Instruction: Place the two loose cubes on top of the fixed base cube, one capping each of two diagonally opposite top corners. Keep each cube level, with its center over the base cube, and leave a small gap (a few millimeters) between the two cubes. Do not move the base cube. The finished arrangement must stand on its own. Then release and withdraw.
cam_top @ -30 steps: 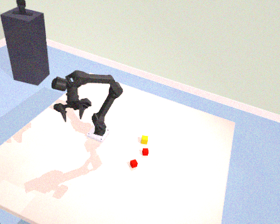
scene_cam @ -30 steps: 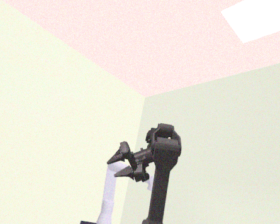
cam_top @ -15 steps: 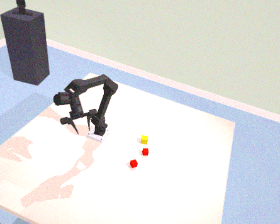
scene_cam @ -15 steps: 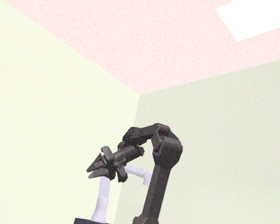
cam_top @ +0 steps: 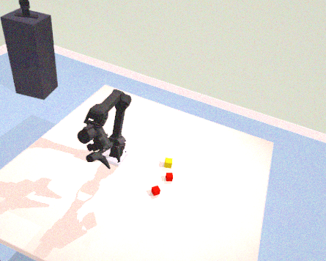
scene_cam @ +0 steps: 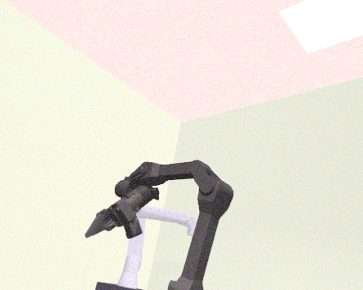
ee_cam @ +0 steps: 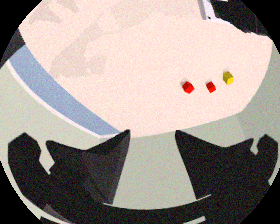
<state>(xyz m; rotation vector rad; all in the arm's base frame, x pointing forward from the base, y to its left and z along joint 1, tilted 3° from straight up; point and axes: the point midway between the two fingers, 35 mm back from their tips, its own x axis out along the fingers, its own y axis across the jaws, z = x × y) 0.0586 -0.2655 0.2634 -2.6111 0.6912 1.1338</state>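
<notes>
A yellow cube [cam_top: 168, 163] [ee_cam: 228, 78] sits on the table [cam_top: 216, 205] [ee_cam: 141, 100]. A red cube [cam_top: 169, 177] [ee_cam: 211, 87] sits close by it, with a gap between them. A second red cube [cam_top: 155, 190] [ee_cam: 188, 87] sits farther off, turned at an angle. None is stacked. My gripper [ee_cam: 153, 132] [cam_top: 114, 164] is partly open, with nothing between its fingers. It is in the air near the arm's base, well to the left of the cubes in the top view. The exterior view shows the gripper pointing down and left, but no cubes.
The arm's pale base plate [cam_top: 115, 161] stands on the table to the left of the cubes in the top view. A dark pedestal [cam_top: 31, 55] stands on the floor beyond the table. A pale arm-like shape [scene_cam: 135, 244] shows behind my arm in the exterior view.
</notes>
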